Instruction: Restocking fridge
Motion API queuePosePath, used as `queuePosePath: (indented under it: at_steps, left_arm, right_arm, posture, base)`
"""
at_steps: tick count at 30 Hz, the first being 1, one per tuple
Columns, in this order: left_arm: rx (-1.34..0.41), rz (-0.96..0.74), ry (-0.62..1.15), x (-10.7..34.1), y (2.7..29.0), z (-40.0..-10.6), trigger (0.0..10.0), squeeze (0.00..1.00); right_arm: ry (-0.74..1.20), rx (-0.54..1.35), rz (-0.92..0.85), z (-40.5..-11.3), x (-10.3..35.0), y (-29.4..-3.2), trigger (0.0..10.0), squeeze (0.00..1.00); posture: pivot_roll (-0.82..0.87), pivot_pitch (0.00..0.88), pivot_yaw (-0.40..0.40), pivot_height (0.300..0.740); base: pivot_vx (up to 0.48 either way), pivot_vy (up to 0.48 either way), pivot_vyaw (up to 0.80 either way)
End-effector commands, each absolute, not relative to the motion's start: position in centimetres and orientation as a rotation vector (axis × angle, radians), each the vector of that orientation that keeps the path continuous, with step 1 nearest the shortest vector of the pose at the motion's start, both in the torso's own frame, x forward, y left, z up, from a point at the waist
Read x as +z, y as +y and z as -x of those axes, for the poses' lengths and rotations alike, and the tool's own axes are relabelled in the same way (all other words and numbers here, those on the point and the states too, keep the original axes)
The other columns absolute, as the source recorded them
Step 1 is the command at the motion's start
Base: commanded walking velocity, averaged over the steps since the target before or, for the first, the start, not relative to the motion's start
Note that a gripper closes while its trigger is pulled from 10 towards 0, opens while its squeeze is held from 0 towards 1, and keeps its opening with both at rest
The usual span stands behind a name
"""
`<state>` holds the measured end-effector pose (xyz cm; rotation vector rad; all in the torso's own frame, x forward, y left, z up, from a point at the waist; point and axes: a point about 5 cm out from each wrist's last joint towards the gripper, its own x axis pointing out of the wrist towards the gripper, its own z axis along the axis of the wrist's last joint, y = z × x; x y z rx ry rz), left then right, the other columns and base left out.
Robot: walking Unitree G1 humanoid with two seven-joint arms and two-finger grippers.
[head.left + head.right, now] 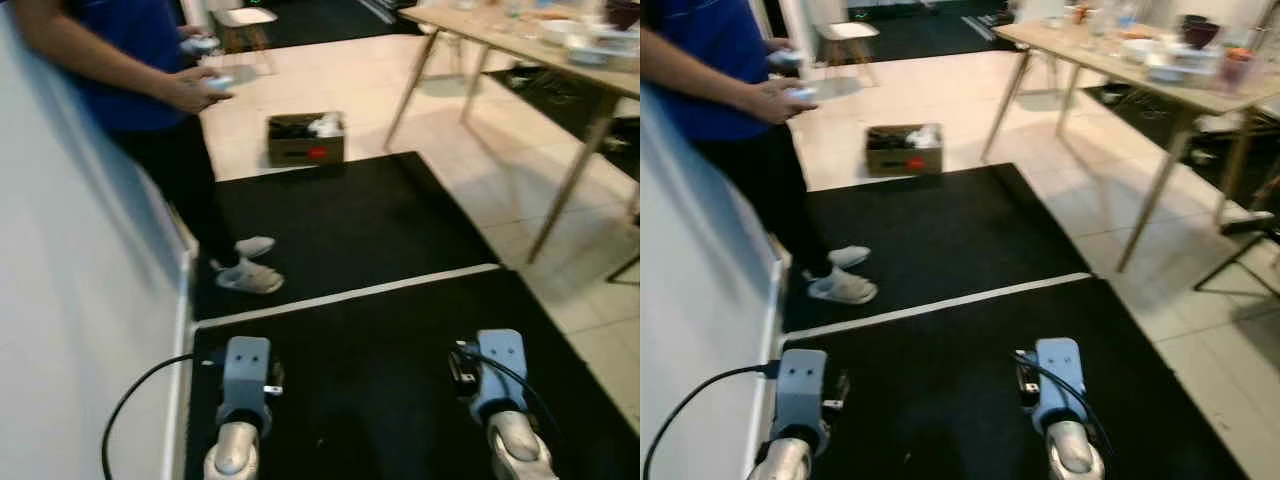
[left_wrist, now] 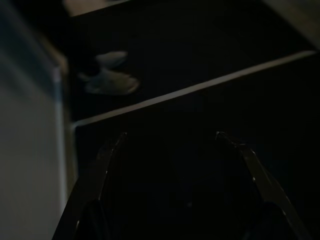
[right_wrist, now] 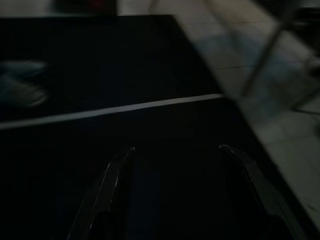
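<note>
My left arm [image 1: 245, 375] and right arm [image 1: 497, 372] hang low over a black floor mat [image 1: 350, 230]. In the left wrist view, my left gripper [image 2: 170, 135] is open, with only dark mat between its fingers. My right gripper [image 3: 176, 148] is open too and holds nothing. An open cardboard box [image 1: 305, 138] with a red mark on its side and pale items inside stands on the tiled floor beyond the far edge of the mat. A tall white panel [image 1: 80, 330] runs along my left side.
A person [image 1: 130, 70] in a blue top stands at the left by the white panel, holding controllers, feet in pale slippers [image 1: 248, 275] on the mat. A wooden table [image 1: 1120, 65] with dishes stands at the right on slanted legs. A white stripe [image 1: 350, 293] crosses the mat.
</note>
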<state>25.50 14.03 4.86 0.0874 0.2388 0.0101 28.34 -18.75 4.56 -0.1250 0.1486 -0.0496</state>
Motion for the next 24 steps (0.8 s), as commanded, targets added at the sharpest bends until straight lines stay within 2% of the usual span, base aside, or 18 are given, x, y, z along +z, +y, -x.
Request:
queuePosePath:
  at_steps: [1,5,9,24]
  left_arm:
    - [0.025,-0.085,0.288,3.91,14.3,-24.87,10.0,0.0]
    - [0.025,-0.086,0.285,3.93,14.3,-24.83,10.0,0.0]
    - [0.022,-0.089,0.279,3.98,14.26,-24.82,10.0,0.0]
    - [0.022,-0.096,0.277,4.02,14.24,-24.83,10.0,0.0]
  right_arm:
    - [0.184,-0.047,0.11,-27.87,3.78,-18.48,10.0,0.0]
    - [0.184,-0.047,0.11,-27.87,3.78,-18.48,10.0,0.0]
    - [0.184,-0.046,0.111,-27.85,3.77,-18.46,10.0,0.0]
    - [0.185,-0.036,0.121,-27.82,3.73,-18.2,10.0,0.0]
  posture:
    - [-0.12,0.149,0.031,0.721]
    - [-0.12,0.15,0.03,0.721]
    - [-0.12,0.151,0.03,0.721]
    - [-0.12,0.153,0.029,0.721]
  base:
    - [0.0,0.0,-0.8]
    - [0.0,0.0,-0.8]
    - [0.327,0.0,0.0]
    - [0.48,0.0,0.0]
